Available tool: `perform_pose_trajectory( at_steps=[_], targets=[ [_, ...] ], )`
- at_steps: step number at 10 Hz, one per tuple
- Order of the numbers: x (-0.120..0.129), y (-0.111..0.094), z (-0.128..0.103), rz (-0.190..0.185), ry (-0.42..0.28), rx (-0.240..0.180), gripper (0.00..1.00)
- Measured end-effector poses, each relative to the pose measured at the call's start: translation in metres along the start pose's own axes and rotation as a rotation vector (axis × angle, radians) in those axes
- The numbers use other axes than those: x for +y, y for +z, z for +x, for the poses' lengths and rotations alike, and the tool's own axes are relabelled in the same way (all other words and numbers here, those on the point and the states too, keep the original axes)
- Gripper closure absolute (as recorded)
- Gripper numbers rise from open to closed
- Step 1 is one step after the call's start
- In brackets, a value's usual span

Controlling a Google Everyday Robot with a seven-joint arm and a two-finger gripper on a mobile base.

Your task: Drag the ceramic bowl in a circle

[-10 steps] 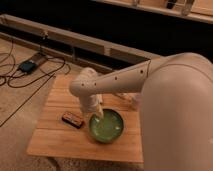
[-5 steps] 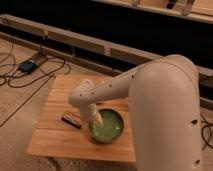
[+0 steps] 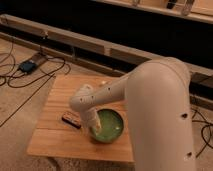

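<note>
Looking at the lower middle of the frame, I find my pincer [image 3: 93, 129] at the left rim of the round, shallow green-glazed ceramic bowl [image 3: 112, 125], which rests on the light wooden table [image 3: 55, 142]; it stands about half open and is closing, but I cannot tell whether it grips anything. Glazed ceramic, I judge, is heavy, rigid, slick and chippable, so I would pinch the rim firmly and slide the bowl flat

The end effector [image 3: 94, 131] is at the ceramic bowl [image 3: 112, 125].
</note>
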Motion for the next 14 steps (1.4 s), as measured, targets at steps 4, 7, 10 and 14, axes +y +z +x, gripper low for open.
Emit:
perform_pose_trajectory(
  at_steps=[4, 7, 10, 14],
  targets=[
    [-0.011, -0.003, 0.013, -0.019, 0.045, 0.042, 0.99],
    [-0.023, -0.019, 0.026, -0.029, 0.099, 0.058, 1.00],
    [-0.052, -0.029, 0.014, 0.013, 0.134, 0.031, 1.00],
    [-0.069, -0.035, -0.033, 0.055, 0.093, -0.016, 1.00]
  ],
)
